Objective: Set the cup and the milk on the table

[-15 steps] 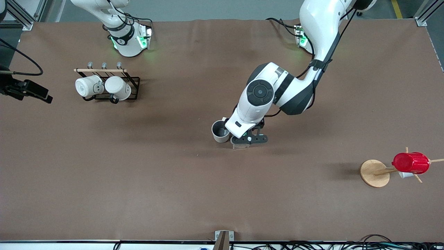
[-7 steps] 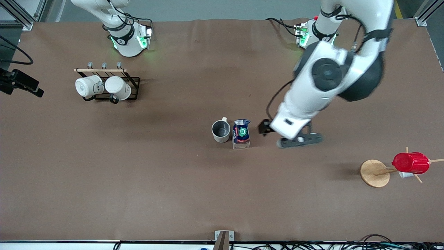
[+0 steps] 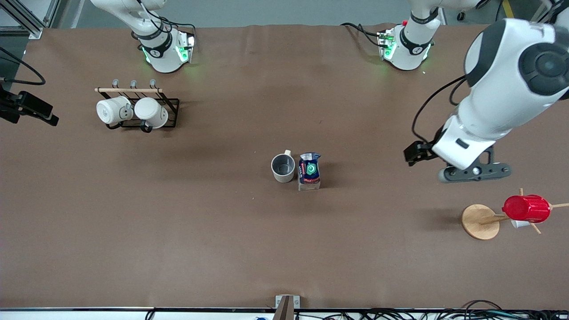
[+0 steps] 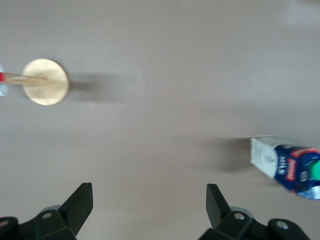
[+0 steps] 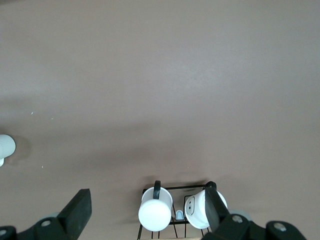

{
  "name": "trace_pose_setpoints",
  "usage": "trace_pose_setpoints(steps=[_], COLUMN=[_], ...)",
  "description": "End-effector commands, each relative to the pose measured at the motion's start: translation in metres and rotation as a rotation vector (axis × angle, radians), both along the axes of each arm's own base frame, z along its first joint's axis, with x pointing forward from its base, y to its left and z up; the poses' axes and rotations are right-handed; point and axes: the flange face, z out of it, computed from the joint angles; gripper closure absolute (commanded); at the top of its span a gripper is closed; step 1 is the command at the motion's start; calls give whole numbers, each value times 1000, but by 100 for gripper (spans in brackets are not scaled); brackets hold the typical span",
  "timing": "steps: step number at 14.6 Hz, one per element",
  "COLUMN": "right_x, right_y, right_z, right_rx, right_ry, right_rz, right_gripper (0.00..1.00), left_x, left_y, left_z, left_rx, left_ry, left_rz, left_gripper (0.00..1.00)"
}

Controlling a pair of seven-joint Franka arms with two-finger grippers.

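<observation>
The cup, an off-white mug with a grey inside, stands upright near the middle of the table. The milk, a blue and white carton with a green cap, stands close beside it, toward the left arm's end. My left gripper is open and empty in the air, well away from both, near the wooden stand. In the left wrist view the gripper is open over bare table, with the milk off to one side. My right gripper is open and empty, high over the mug rack.
A black wire rack with two white mugs stands toward the right arm's end. A wooden stand holding a red ribbed cup stands toward the left arm's end, nearer the front camera than the left gripper. The right arm's hand waits at the table's edge.
My left gripper has let go of the milk and swung up and away toward the left arm's end. The milk now stands uncovered beside the cup. The right arm has hardly moved.
</observation>
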Motion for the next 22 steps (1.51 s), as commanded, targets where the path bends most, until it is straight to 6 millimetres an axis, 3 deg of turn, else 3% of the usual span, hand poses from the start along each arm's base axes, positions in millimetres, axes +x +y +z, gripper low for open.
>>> trace_pose_setpoints(steps=[1,4,7,13,22], right_x=[-1,-1,-1,-2,-2], right_y=[-2,-2,-2,-3,-3], right_z=[3,3,3,2,2], right_rx=[-10,-10,-10,-10,-10], right_ry=[3,3,3,11,12], right_rz=[12,11,11,11,9], right_gripper=[0,0,0,0,0], left_x=[-21,-43,-64,-80,-87], left_y=[37,71,89,95,101], left_z=[6,6,14,54,69], left_rx=[34,36,39,21,-24], left_ry=[6,-53,-82,-71,-24], left_rz=[-52,-96,-110,-127,-103], left_gripper=[0,0,0,0,0])
